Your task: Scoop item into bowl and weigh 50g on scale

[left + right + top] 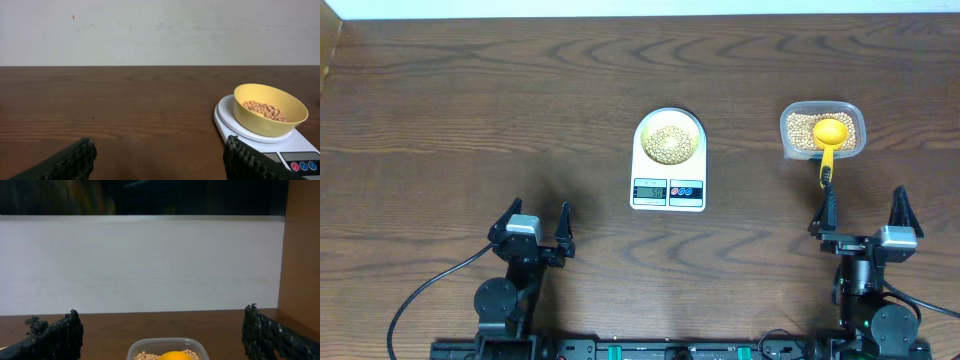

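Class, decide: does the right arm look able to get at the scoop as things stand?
Probably yes. The scoop has its handle sticking out of the tub toward the open right gripper, and nothing visible lies between them.

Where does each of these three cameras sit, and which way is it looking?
Overhead: above the table, looking straight down; left gripper and right gripper at the bottom.
Left wrist: low, facing across to the wall; its open fingers at the bottom corners.
Right wrist: low, facing the tub; its open fingers likewise.
Shared: overhead and left wrist both show the bowl of beans on the scale.
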Robot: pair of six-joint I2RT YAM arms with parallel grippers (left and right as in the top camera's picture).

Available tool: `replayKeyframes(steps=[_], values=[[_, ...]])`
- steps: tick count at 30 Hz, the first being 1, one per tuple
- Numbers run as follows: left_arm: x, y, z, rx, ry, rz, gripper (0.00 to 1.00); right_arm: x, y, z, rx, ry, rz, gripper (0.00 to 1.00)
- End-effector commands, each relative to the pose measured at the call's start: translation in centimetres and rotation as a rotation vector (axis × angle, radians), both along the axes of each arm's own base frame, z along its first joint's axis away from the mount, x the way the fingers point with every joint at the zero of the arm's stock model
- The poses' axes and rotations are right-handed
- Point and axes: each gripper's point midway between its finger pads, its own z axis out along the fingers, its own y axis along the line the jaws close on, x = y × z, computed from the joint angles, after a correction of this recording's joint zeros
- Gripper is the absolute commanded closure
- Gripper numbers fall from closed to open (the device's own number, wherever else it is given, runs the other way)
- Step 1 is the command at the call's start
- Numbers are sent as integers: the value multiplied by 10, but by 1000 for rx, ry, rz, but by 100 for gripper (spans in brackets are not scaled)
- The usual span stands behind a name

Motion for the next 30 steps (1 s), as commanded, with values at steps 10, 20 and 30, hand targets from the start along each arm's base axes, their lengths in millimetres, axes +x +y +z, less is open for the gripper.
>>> replayKeyframes(steps=[10, 20, 30], values=[[-1, -2, -15, -2, 47, -12, 17, 8, 12, -43, -133, 172, 25, 1], [-1, -2, -15, -2, 47, -12, 17, 8, 11, -86, -133, 348, 30, 1], [-1, -2, -15, -2, 47, -12, 17, 8, 5, -87, -127, 353, 6, 1]])
